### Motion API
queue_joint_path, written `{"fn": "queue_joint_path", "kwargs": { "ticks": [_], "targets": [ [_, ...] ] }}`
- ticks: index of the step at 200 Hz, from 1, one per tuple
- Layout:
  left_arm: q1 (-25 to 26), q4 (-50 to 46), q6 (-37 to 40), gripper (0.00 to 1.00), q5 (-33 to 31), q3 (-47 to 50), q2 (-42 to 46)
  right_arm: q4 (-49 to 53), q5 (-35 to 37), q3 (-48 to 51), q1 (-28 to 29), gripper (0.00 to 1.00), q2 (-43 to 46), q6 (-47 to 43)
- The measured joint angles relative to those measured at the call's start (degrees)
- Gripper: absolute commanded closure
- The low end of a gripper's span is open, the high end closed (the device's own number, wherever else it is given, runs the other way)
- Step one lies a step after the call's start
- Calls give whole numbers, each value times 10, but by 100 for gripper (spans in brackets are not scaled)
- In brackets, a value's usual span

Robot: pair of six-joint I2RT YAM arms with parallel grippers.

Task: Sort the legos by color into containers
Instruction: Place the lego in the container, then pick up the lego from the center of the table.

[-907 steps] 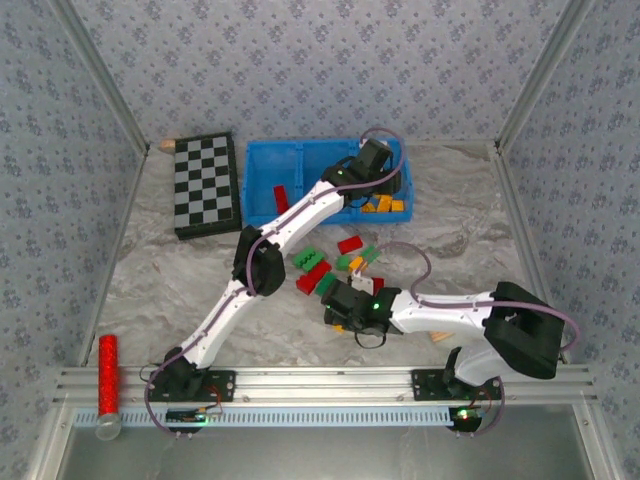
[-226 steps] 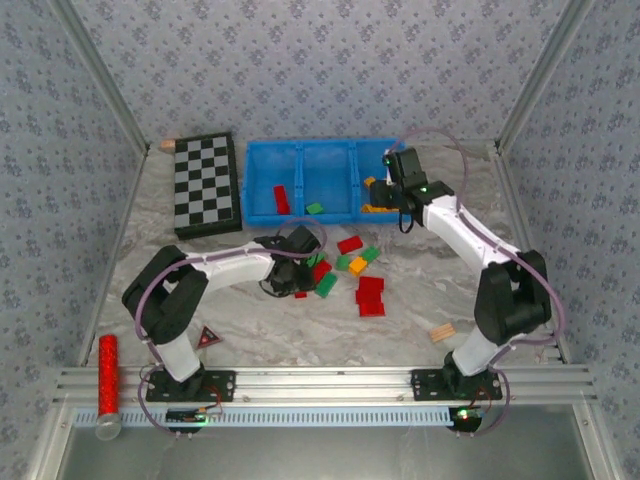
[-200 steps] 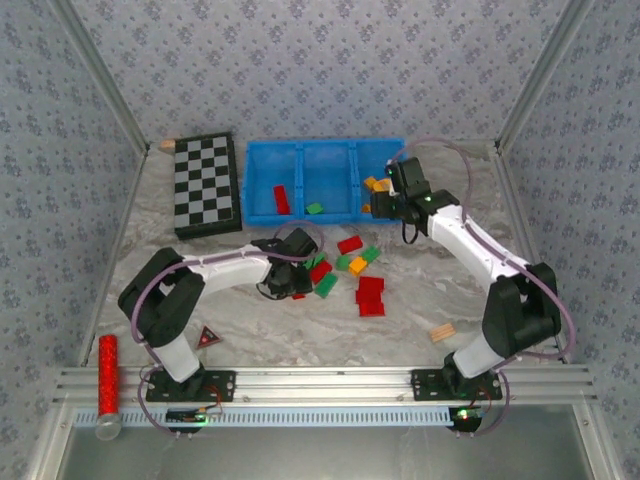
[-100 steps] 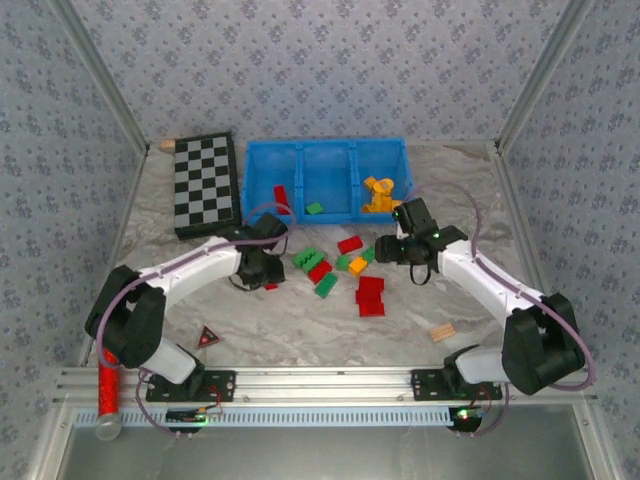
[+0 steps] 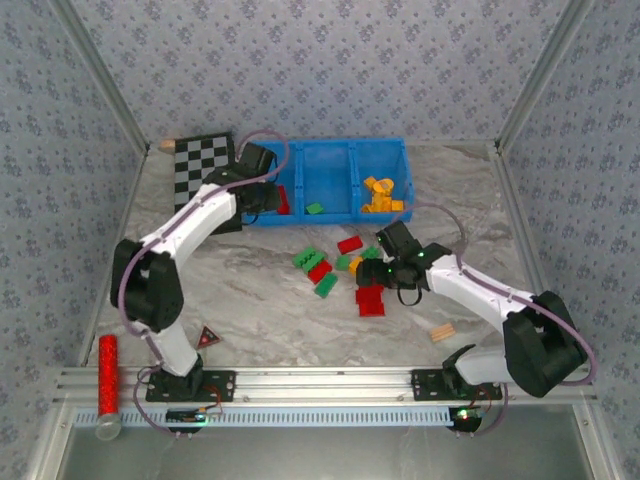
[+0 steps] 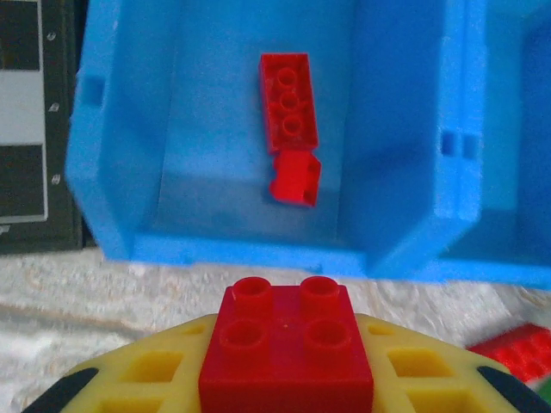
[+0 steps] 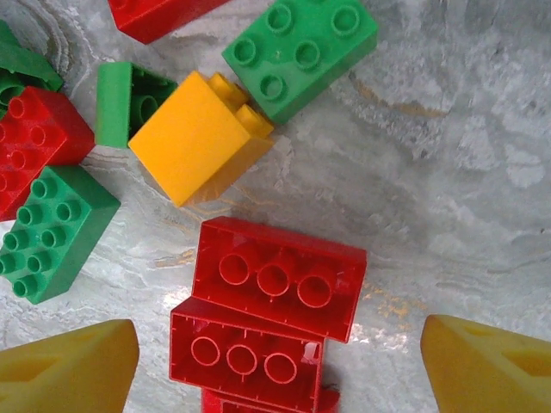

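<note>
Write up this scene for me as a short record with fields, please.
left gripper: shut on a square red brick, at the tray's left bin
left bin: two red bricks
middle bin: a green brick
right bin: orange bricks
right gripper: open, above long red bricks on the table
also loose: green bricks, an orange brick, more red
</note>
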State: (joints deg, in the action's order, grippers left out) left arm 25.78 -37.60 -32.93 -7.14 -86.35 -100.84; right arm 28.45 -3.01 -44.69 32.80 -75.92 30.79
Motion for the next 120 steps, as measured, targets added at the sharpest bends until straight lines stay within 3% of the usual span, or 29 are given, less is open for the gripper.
{"fn": "queue_joint_path", "kwargs": {
  "ticks": [75,120],
  "targets": [
    [-10,6,38,67,-4,-115,-150,-31,13,3,24,5,-59,16],
    [-16,8,40,65,-4,-141,-194,-45,24,3,28,20,-91,19]
  ]
}}
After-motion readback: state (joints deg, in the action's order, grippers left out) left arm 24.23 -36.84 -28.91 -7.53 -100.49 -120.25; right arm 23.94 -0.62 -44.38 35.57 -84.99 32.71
